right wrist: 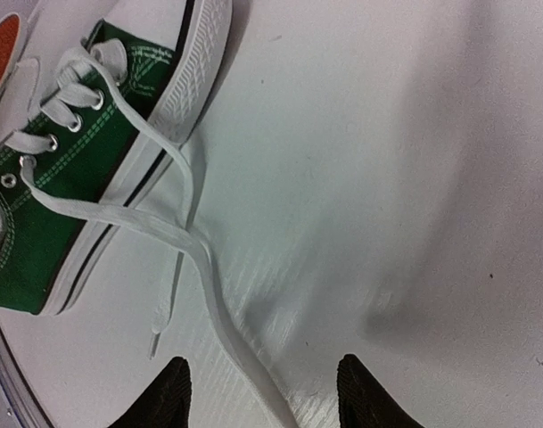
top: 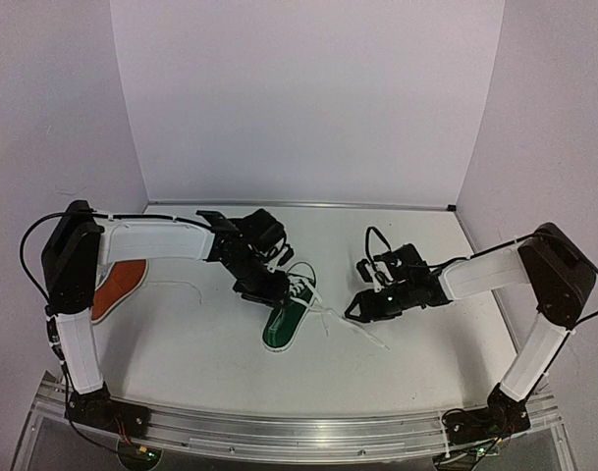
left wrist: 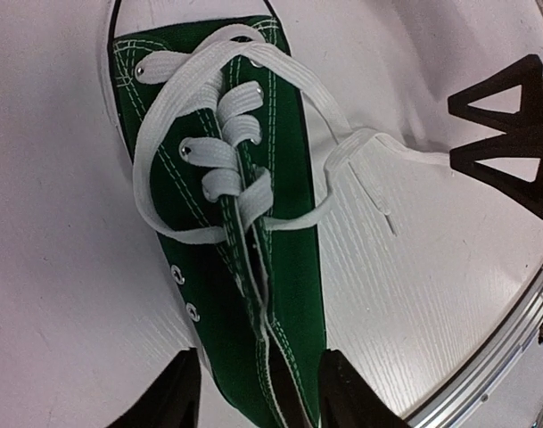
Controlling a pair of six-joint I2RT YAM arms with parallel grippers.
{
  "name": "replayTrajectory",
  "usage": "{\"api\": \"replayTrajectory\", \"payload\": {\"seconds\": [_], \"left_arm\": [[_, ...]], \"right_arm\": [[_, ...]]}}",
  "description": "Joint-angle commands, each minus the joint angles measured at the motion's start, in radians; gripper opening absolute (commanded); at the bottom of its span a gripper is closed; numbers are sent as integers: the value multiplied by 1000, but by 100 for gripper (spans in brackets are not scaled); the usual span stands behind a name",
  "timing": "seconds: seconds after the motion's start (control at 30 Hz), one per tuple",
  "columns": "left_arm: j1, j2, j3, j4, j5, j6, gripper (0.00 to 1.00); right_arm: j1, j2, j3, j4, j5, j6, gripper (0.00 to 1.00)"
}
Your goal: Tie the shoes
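Left gripper (left wrist: 260, 392): spread wide, holding nothing; you're straddling the green shoe (top: 284, 324) at mid-table.
Right gripper (right wrist: 260, 392): spread too, empty, with a loose lace (right wrist: 193, 239) running between its fingers.
Orange shoe (top: 117, 287): far left, half hidden behind your left arm.
Progress: no knot on the green shoe and its lace ends lie slack. By my read, all the tying is left.

Matt green canvas shoe (left wrist: 284, 267), flat woven cloth laces (left wrist: 209, 147)

Bright light (faintly lilac) casts soft shadows on the table (top: 200, 334); wrist views blur slightly.
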Motion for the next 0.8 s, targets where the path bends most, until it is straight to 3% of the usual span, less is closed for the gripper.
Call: {"api": "replayTrajectory", "payload": {"seconds": [0.0,0.2,0.27,0.37,0.4,0.73,0.77], "left_arm": [[34,-114,-52,43,13,-15,55],[130,-187,-102,119,78,-12,68],[147,-178,-75,116,81,21,69],[151,-148,13,74,32,73,69],[152,-138,39,65,25,81,69],[158,-68,96,88,72,90,69],[158,-68,95,89,74,91,69]], "right_arm": [[57,10,47,-146,146,-29,52],[100,43,53,-225,227,-17,43],[101,53,53,-230,217,-9,33],[101,54,49,-231,179,9,5],[103,48,42,-230,162,15,0],[178,-240,-68,-226,14,88,0],[178,-246,-76,-234,-15,85,7]]}}
